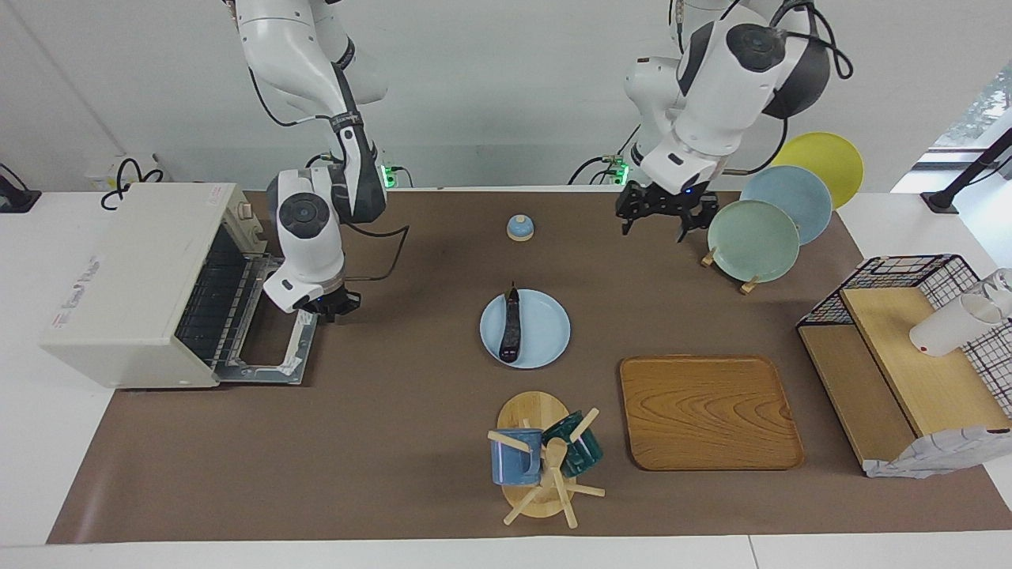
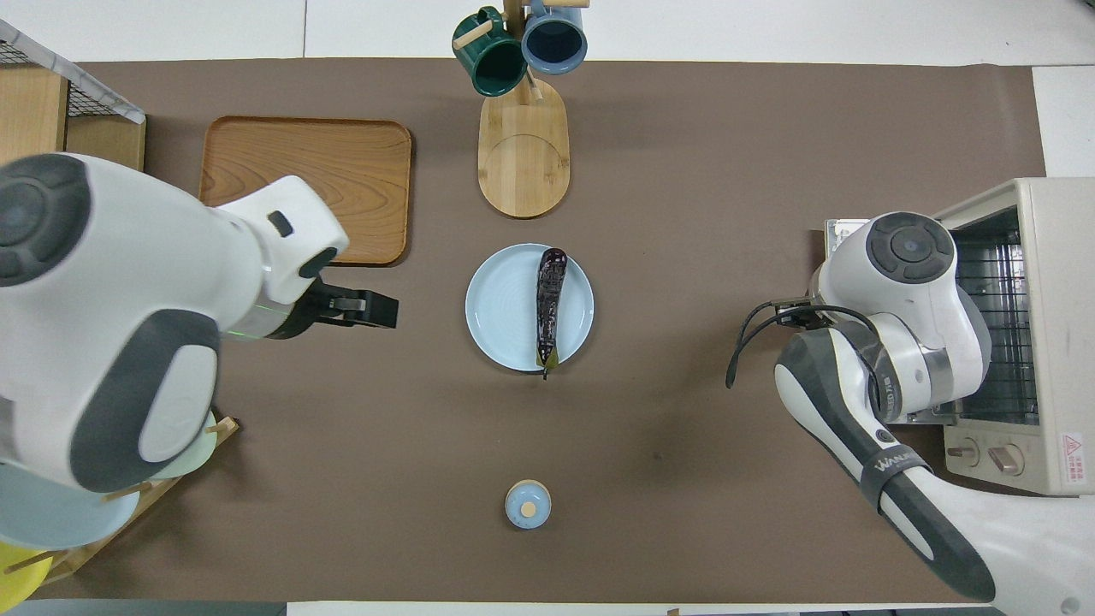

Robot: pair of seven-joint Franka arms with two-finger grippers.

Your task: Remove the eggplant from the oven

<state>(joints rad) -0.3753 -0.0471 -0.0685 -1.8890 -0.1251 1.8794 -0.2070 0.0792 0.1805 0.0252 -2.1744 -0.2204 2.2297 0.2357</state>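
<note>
The eggplant lies lengthwise on a light blue plate in the middle of the table, stem end toward the robots. The cream-white oven stands at the right arm's end, its door folded down open, its wire rack bare. My right gripper is low at the open door's outer edge in front of the oven; in the overhead view the arm hides it. My left gripper is open and empty, up in the air beside the plate rack.
A wooden tray and a mug tree with two mugs lie farther from the robots than the plate. A small blue lidded pot sits nearer. A plate rack and a wire shelf stand at the left arm's end.
</note>
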